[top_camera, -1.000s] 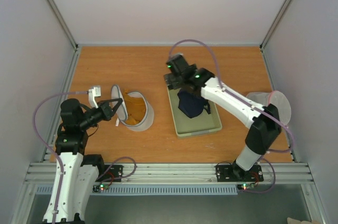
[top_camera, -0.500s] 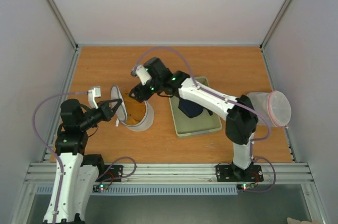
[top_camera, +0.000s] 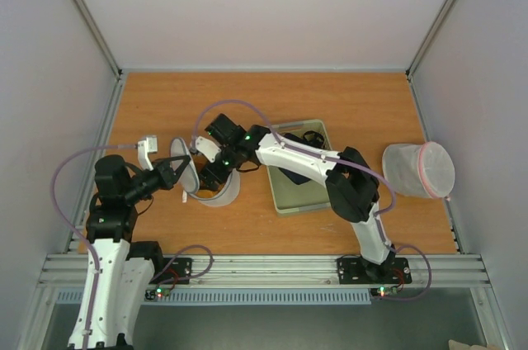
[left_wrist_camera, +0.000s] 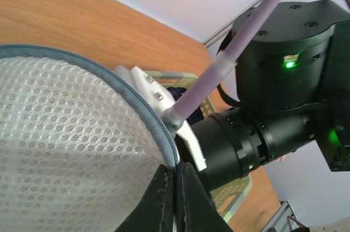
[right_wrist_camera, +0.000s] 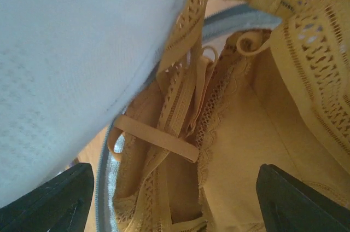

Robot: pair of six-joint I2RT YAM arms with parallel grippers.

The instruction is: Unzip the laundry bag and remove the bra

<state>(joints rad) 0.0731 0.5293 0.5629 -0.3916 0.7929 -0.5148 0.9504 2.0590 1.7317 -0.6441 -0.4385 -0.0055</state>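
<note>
1. Right gripper: the jaws are spread wide with nothing between them. It is lowered into the mouth of the laundry bag, with one of its fingers on each side of the mustard lace below.
2. The bra lies bunched in the bowl of the bag, not yet grasped. Its thin straps and lace band cross just ahead of the open jaws.
3. Left gripper: the fingers are pressed together on the grey zip band at the edge of the lid flap. They hold the flap upright, to the left of the opening.
4. Step in hand, as judged: taking hold of the bra.
   - A sound grasp would come down on the thick gathered fabric or the strap cluster, not on a single loose strap.
   - The jaws should close apart from the mesh wall and the zip band, so the bag is not pinched along with the garment.
   - The lift should then go straight up through the opening, past the flap held aside.
5. Hazards: the lace may catch on the zip band, and the light bag may rise with the garment unless the left gripper's hold steadies it.
6. Surroundings: a pale green tray sits just beside the bag on the right and holds a dark navy garment. A second round bag with a pink rim stands well apart, near the right edge of the table.
</note>
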